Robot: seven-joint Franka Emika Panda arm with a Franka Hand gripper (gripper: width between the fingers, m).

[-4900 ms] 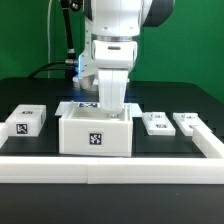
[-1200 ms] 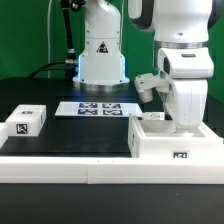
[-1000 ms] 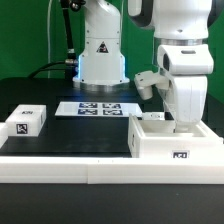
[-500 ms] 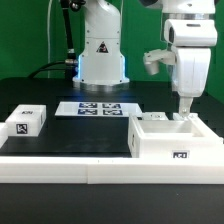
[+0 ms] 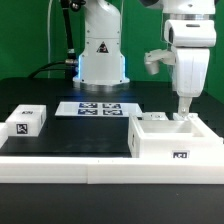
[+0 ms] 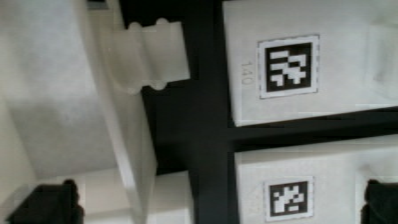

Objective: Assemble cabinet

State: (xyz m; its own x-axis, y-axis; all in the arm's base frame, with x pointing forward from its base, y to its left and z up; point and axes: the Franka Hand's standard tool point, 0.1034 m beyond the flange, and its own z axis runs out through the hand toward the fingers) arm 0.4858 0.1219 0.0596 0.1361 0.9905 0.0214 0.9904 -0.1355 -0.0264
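The cabinet (image 5: 168,143), an open-topped white box showing one small tag on its front wall, is sitting at the black table's (image 5: 90,135) front corner on the exterior view's right, against the white rail (image 5: 70,167). The gripper (image 5: 183,110) is hanging just above its rear part, jaws spread wide (nothing between them). Bare surface is stretching toward the small white block (image 5: 27,121) at the opposite edge; the marker board (image 5: 97,108) is lying behind, before a green wall (image 5: 30,40).

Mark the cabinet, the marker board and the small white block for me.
cabinet (image 5: 155,146): exterior view, front wall.
marker board (image 5: 66,108): exterior view, bare end beside the tags.
small white block (image 5: 30,112): exterior view, top face.
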